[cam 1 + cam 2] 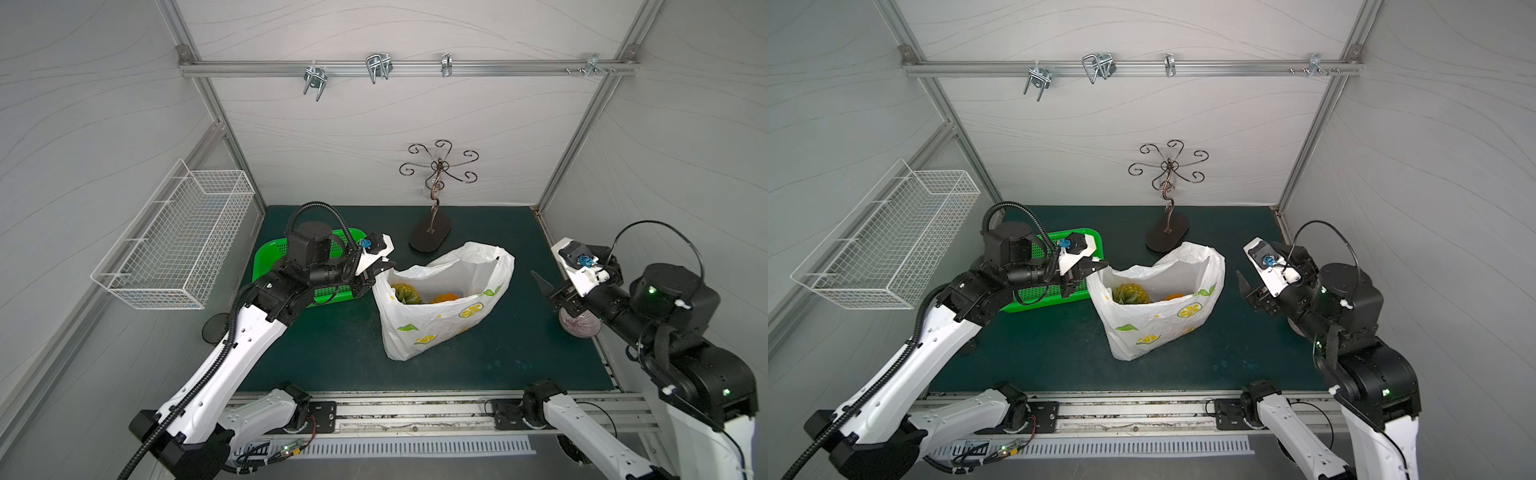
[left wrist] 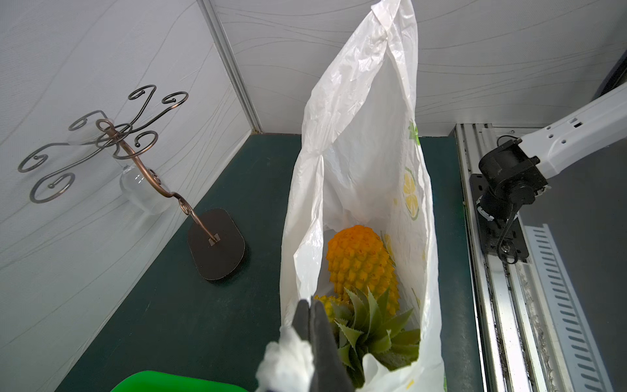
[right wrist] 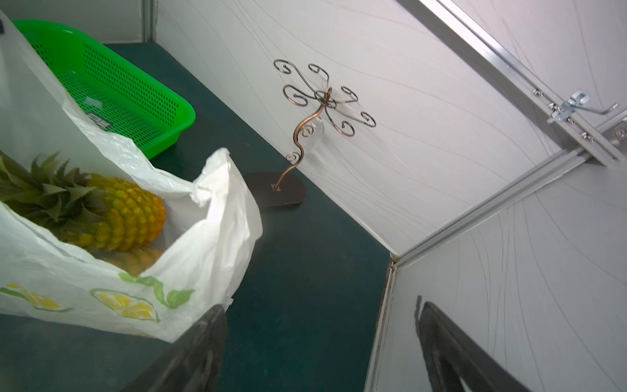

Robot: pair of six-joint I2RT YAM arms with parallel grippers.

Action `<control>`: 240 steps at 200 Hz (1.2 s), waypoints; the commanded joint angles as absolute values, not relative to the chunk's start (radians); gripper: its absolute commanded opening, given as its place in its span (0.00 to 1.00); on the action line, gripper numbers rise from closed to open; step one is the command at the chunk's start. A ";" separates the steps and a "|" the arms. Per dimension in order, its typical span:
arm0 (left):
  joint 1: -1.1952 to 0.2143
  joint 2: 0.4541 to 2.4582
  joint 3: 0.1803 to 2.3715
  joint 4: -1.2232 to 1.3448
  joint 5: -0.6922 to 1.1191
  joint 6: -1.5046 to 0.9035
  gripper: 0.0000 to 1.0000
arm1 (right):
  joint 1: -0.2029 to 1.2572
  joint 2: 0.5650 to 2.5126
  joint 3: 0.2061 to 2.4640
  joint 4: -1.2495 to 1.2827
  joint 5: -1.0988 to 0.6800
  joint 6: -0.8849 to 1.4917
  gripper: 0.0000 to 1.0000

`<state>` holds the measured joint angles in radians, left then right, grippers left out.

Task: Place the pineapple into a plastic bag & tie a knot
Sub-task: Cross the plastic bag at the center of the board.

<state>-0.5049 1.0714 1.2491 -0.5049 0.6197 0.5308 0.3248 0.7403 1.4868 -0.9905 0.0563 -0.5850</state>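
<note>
The plastic bag point(image 1: 440, 320) is sitting on the dark green mat point(image 1: 332, 353) between the two arms, its mouth gaping upward and its lemon print facing the front edge. The pineapple point(image 2: 359, 261) is lying on its side inside the bag, with its leafy crown pointing toward the left gripper point(image 2: 311, 305). That gripper is pinching the bag's rim at the end nearest the green basket point(image 1: 270, 257). Its jaws are pressed together on a bunch of white plastic and are holding that end up. The right gripper point(image 3: 322, 309) is hovering near the bag's opposite end. Its jaws are spread wide and gripping nothing, and in both top views it is standing apart from the plastic. A curled metal stand point(image 1: 430, 239) is standing just behind the bag.
</note>
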 commanded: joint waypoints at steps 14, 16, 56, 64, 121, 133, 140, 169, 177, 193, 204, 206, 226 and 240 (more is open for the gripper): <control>-0.505 1.040 1.300 -0.459 0.670 0.596 0.00 | 0.319 0.793 1.419 -1.069 -0.043 -0.676 0.90; -0.505 1.039 1.300 -0.460 0.670 0.597 0.00 | 0.319 0.793 1.417 -1.063 -0.056 -0.679 0.90; -0.505 1.045 1.307 -0.472 0.681 0.616 0.00 | 0.320 0.876 1.394 -0.899 -0.278 -0.795 0.91; -0.505 1.046 1.305 -0.474 0.688 0.618 0.00 | 0.319 0.904 1.401 -0.880 -0.319 -0.813 0.90; -0.505 1.057 1.309 -0.457 0.707 0.614 0.00 | 0.338 0.957 1.392 -0.812 -0.585 -0.848 0.40; -0.504 1.058 1.308 -0.450 0.698 0.607 0.00 | 0.343 0.946 1.379 -0.810 -0.588 -0.843 0.31; -0.505 1.056 1.306 -0.448 0.694 0.602 0.00 | 0.344 0.939 1.371 -0.810 -0.589 -0.836 0.25; -0.505 1.041 1.298 -0.445 0.663 0.535 0.00 | 0.344 0.896 1.344 -0.821 -0.582 -0.808 0.00; -0.505 1.033 1.296 -0.457 0.662 0.516 0.08 | 0.344 0.881 1.331 -0.816 -0.571 -0.794 0.00; -0.505 1.005 1.278 -0.465 0.669 0.477 0.30 | 0.342 0.845 1.304 -0.788 -0.556 -0.763 0.00; -0.505 0.982 1.257 -0.466 0.673 0.452 0.44 | 0.342 0.829 1.292 -0.774 -0.544 -0.747 0.00; -0.505 0.978 1.253 -0.465 0.672 0.447 0.45 | 0.342 0.825 1.291 -0.772 -0.543 -0.745 0.00; -0.505 0.937 1.228 -0.483 0.670 0.425 0.53 | 0.342 0.815 1.291 -0.774 -0.528 -0.735 0.00; -0.505 0.908 1.215 -0.504 0.652 0.402 0.58 | 0.342 0.813 1.296 -0.781 -0.527 -0.733 0.00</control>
